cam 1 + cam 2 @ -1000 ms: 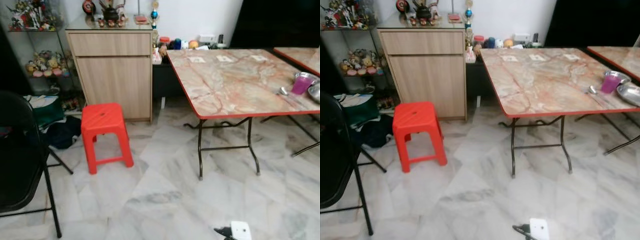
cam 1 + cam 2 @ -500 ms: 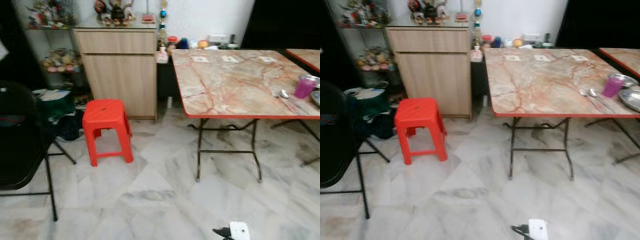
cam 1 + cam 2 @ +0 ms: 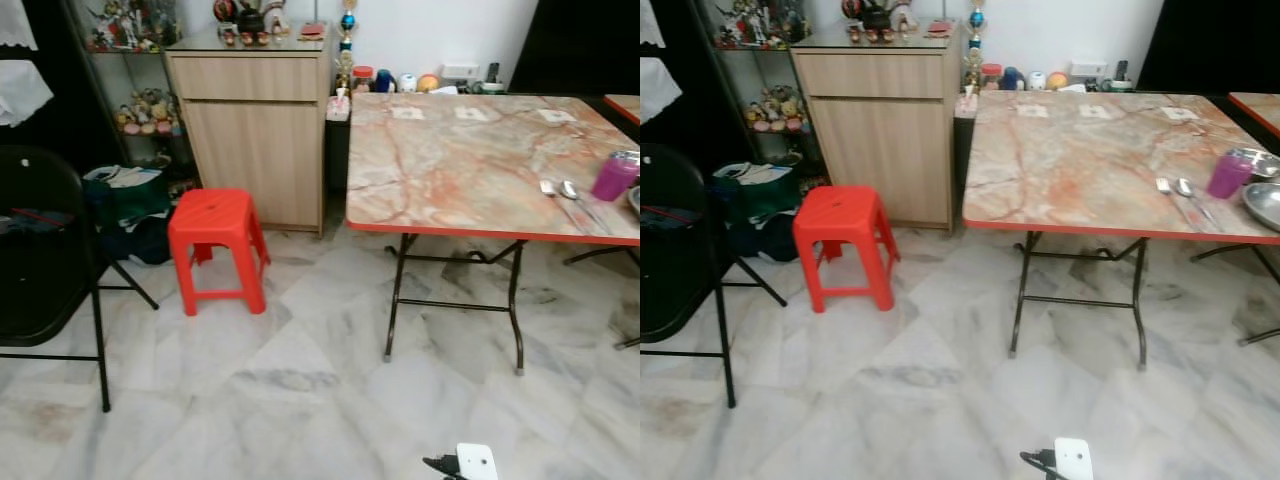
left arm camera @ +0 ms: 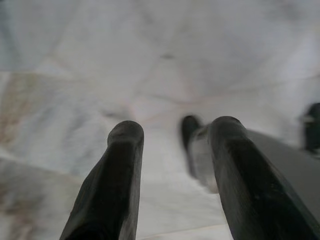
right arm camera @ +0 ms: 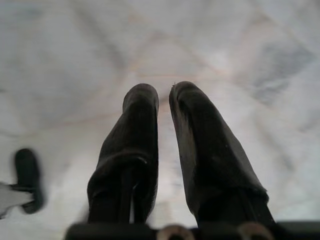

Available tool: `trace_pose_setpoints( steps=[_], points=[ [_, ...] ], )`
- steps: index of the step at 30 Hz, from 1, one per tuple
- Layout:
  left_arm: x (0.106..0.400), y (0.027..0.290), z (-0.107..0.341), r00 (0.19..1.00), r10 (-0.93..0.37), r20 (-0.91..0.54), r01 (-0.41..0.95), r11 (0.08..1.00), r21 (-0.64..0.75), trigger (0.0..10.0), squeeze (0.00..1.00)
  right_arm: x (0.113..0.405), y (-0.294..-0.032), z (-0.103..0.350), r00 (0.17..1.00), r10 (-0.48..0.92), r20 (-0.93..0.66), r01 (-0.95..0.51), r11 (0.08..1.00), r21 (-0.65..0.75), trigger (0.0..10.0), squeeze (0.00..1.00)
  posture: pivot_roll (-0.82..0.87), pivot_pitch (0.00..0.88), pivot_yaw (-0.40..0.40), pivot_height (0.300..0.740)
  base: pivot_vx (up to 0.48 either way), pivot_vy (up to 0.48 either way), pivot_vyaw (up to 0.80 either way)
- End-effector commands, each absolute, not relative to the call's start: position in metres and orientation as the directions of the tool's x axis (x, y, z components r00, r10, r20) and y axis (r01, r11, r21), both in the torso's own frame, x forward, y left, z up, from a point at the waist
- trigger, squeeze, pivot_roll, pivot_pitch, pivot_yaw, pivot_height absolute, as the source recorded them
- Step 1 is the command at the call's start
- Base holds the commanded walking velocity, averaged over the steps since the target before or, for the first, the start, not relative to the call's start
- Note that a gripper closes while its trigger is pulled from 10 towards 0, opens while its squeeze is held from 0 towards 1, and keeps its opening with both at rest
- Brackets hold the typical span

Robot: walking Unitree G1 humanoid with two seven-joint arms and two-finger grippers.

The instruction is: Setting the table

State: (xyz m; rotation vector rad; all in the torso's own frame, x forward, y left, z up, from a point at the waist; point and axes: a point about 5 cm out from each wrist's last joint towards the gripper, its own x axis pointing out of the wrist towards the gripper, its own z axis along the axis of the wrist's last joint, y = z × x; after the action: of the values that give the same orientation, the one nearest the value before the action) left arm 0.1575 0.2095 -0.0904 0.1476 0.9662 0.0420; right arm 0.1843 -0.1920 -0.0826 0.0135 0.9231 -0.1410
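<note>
A marble-patterned folding table (image 3: 450,160) with a red edge stands ahead on the right. Near its right end are a purple cup (image 3: 1227,175), a spoon and fork (image 3: 1175,190) lying side by side, a metal plate (image 3: 1265,205) and a metal bowl (image 3: 1257,160) behind the cup. My left gripper (image 4: 175,127) hangs over the marble floor with its fingers open and nothing between them. My right gripper (image 5: 162,92) also hangs over the floor, its fingers shut and empty.
A red plastic stool (image 3: 218,245) stands left of the table, in front of a wooden cabinet (image 3: 255,130). A black folding chair (image 3: 40,260) is at the near left, with bags (image 3: 125,200) behind it. A second table's corner (image 3: 1255,105) shows far right.
The whole picture has shifted, so the camera moved: the chair looks smaller and farther, the table's near edge sits lower and more square. Nothing on the table has moved.
</note>
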Motion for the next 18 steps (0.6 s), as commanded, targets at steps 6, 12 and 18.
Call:
trace_pose_setpoints(
  steps=[6, 12, 18],
  points=[
    [0.1871, 0.2057, -0.0773, 0.63, -0.008, -0.777, -0.019, 0.999, -0.026, 10.0, 0.0, 0.2006, -0.1857, -0.0764, 0.591, -0.049, -0.805, 0.153, 0.987, 0.052, 10.0, 0.0, 0.02, 0.054, -0.016, 0.74, 0.0, -0.363, 0.0],
    [0.1904, 0.2043, -0.076, 0.635, -0.012, -0.773, -0.016, 0.999, -0.028, 10.0, 0.0, 0.2016, -0.186, -0.0757, 0.599, -0.06, -0.798, 0.172, 0.984, 0.055, 10.0, 0.0, 0.01, 0.052, -0.014, 0.74, 0.0, -0.361, 0.0],
    [0.1925, 0.2046, -0.0748, 0.64, -0.012, -0.769, -0.016, 0.999, -0.028, 10.0, 0.0, 0.2022, -0.1852, -0.0755, 0.599, -0.06, -0.798, 0.18, 0.982, 0.061, 10.0, 0.0, 0.01, 0.055, -0.012, 0.74, 0.0, -0.36, 0.0]
  ],
)
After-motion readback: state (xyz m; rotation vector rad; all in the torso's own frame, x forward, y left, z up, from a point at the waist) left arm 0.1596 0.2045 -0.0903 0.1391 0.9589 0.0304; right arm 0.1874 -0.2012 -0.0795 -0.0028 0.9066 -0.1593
